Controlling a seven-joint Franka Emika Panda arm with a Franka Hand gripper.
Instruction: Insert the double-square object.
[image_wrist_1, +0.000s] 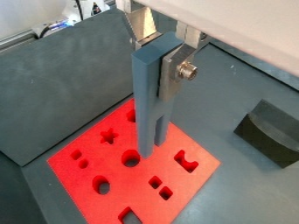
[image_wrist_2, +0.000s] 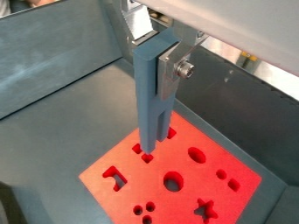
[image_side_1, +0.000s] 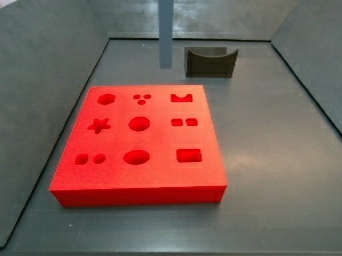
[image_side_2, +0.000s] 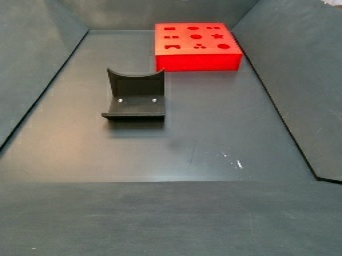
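Observation:
My gripper (image_wrist_1: 160, 54) is shut on the top of the double-square object (image_wrist_1: 152, 105), a tall grey-blue peg hanging upright with its two prongs pointing down. Both wrist views show this grip (image_wrist_2: 158, 52) and the peg (image_wrist_2: 152, 105). The peg hangs above the red board (image_wrist_1: 117, 118) and does not touch it. The board has several shaped holes, among them a pair of small squares (image_side_1: 185, 122). In a side view only the peg (image_side_1: 166, 35) shows, above the board's far edge (image_side_1: 160, 165); the gripper is out of frame. Over which hole the prongs hang I cannot tell.
The dark fixture (image_side_1: 210, 62) stands on the grey floor beyond the board; it also shows in a side view (image_side_2: 134, 95) and a wrist view (image_wrist_1: 274, 131). The red board (image_side_2: 201, 62) lies at the far end there. Grey walls enclose the floor.

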